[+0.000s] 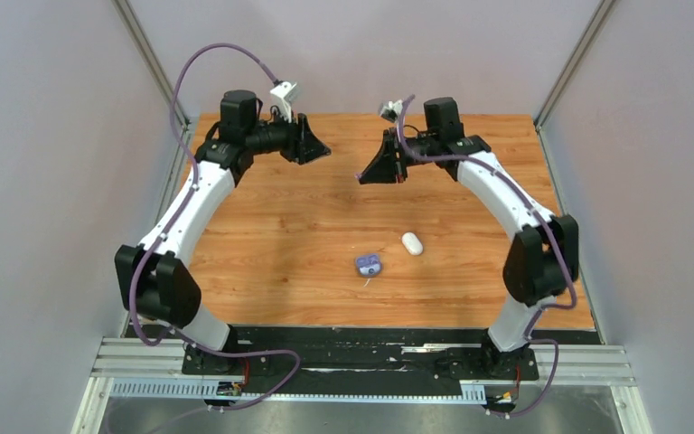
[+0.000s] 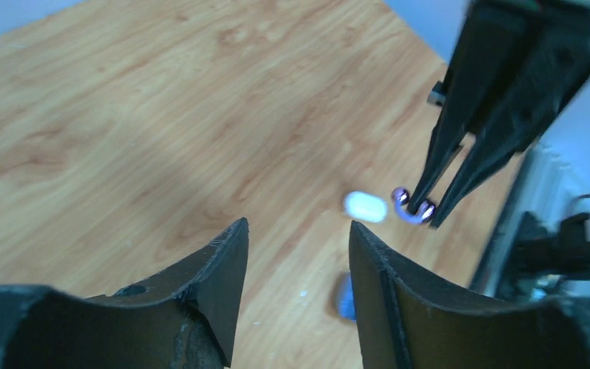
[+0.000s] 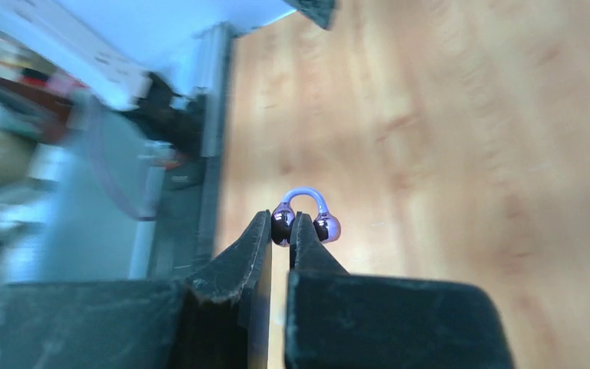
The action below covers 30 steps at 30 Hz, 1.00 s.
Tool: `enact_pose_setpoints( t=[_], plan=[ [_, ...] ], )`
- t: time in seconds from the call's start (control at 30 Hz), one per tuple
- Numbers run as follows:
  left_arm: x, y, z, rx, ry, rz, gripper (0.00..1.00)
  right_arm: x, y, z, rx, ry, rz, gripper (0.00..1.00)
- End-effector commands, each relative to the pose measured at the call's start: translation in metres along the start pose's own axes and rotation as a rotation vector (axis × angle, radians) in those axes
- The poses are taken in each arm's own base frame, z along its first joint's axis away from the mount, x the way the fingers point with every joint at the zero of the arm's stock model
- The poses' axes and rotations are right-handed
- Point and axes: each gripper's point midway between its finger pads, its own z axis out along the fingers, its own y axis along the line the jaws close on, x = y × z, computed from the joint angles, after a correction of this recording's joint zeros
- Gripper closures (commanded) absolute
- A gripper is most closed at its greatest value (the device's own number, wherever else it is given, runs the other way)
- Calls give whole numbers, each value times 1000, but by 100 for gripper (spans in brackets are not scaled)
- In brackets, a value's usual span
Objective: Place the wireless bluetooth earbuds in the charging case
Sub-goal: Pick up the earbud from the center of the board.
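The purple earbuds (image 3: 326, 227) show as two dark glossy beads joined by a pale lilac arch. They hang in the air at the tip of the right claw (image 3: 283, 223), over the far half of the bench (image 1: 262, 226). The right claw's jaws are clamped on one bead. The other bead sits free just beside the fingertips, and the arch sticks out past them, so the pair's long axis runs across the claw tip, not along it.

The purple case (image 1: 369, 265) lies open on the bench. From the right claw it is down and almost straight back toward the arm bases. The white case (image 1: 412, 243) lies near it, on its right and slightly farther from the bases. The right arm is the nearer one and already carries the buds, but it looks set to hand them to the left claw next.

The left claw (image 2: 299, 231) is raised on the other side, facing the right claw, with jaws apart and nothing between them.
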Motion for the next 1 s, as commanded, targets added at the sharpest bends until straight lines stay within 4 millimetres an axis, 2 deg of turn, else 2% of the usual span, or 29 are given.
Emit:
enact_pose_setpoints(
  t=[0.0, 0.03, 0.13, 0.33, 0.47, 0.67, 0.97],
  plan=[
    [16, -34, 7, 206, 175, -325, 45, 1, -1, 0, 266, 56, -624, 100],
    [9, -37, 7, 243, 173, -324, 47, 0, -1, 0, 309, 43, -719, 100],
    [15, -40, 16, 342, 218, -401, 51, -3, -2, 1, 407, 38, -918, 100],
    [21, -43, 21, 419, 249, -465, 57, -13, 0, 9, 545, 15, -1042, 100],
    [21, -51, 17, 477, 269, -490, 61, -20, -2, 14, 598, -2, -1050, 100],
    [25, -55, 19, 474, 276, -487, 58, -25, -8, 20, 608, -10, -1006, 100],
    [23, -53, 25, 463, 264, -464, 68, -22, -8, 30, 582, 11, -994, 100]
  ],
)
